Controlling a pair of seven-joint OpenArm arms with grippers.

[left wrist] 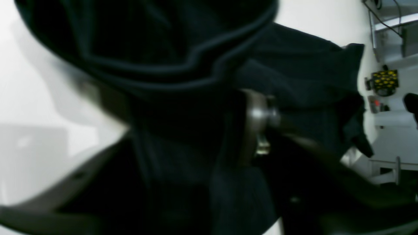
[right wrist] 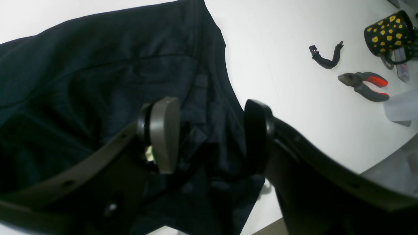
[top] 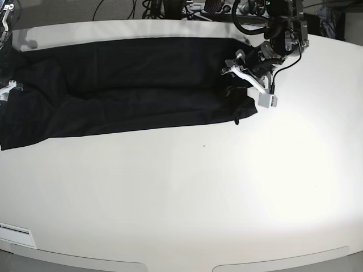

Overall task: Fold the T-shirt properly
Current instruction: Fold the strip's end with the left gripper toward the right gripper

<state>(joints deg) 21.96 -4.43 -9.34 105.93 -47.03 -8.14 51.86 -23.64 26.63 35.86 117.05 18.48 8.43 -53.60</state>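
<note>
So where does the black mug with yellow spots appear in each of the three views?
Left wrist view: the mug stands small at the right edge, past the T-shirt.
Right wrist view: it is in the upper right corner, near the red-handled pliers.
Base view: not in it.
Shared landmark: the T-shirt on the white table.

White table (top: 187, 198), rounded near edge. Black T-shirt (top: 125, 90) spread flat across far left portion, long band reaching from left edge to right of centre. Elsewhere on surface, per right wrist view: red-handled pliers (right wrist: 365, 85), black-and-yellow mug (right wrist: 388, 32), small black curved part (right wrist: 325, 57).
</note>
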